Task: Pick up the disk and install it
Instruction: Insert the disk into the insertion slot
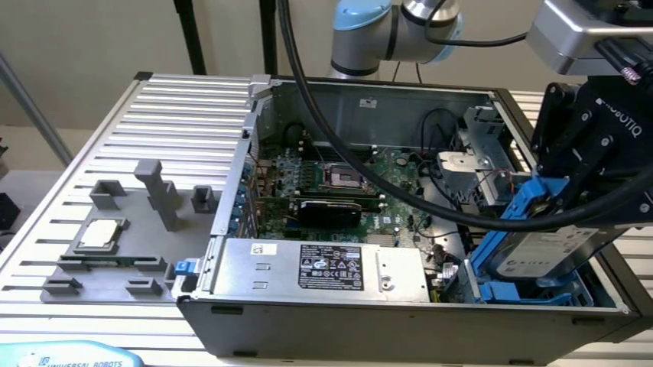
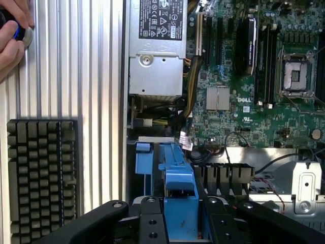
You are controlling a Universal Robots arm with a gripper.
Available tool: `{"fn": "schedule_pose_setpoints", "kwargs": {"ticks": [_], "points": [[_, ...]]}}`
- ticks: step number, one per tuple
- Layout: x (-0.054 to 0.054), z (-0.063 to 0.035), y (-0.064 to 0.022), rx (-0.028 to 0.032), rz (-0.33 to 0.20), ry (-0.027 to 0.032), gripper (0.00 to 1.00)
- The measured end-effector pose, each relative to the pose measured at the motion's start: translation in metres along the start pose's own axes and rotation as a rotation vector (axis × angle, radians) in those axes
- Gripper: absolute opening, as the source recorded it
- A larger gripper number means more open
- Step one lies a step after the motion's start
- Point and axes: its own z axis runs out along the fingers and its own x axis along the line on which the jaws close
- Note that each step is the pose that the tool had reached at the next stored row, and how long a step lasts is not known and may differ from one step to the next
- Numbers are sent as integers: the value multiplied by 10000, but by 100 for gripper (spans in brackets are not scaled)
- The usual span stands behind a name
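Black pincer (image 1: 559, 202) fingers are clamped on the blue carrier rail of the disk (image 1: 551, 251), at the right edge of the exterior view. The disk hangs directly below the pincer, tilted, with its long axis sloping down toward the lower left. Its lower end appears to meet the blue cage (image 1: 507, 291) in the lower right corner of the computer case (image 1: 306, 317), which stands on the desk (image 1: 183, 99).

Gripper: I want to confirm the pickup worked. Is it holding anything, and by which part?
Yes. The gripper holds the disk, clamped across one end of its blue carrier, with the disk tilted above the cage.
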Motion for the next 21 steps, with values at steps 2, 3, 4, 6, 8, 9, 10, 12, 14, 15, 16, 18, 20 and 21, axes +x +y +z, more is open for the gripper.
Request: {"fn": "schedule_pose_setpoints", "kwargs": {"ticks": [2,3,4,6,8,9,10,12,14,15,16,18,20,21], "points": [[3,10,-1,-24,-7,-4,33],[5,11,-1,-38,-11,-3,33],[6,13,-2,-51,-13,-4,33],[6,15,-2,-70,-12,-6,33],[7,17,-1,-84,-11,-9,33],[7,16,-1,-86,-11,-6,34],[7,16,-2,-89,-11,-6,40],[7,16,-2,-98,-11,-7,40],[7,17,-4,-101,-11,-7,47],[6,17,-9,-101,-12,-8,47],[7,17,-15,-102,-12,-8,47],[7,17,-41,-101,-11,-9,47],[7,16,-76,-102,-11,-8,47],[7,15,-86,-102,-12,-6,47]]}}
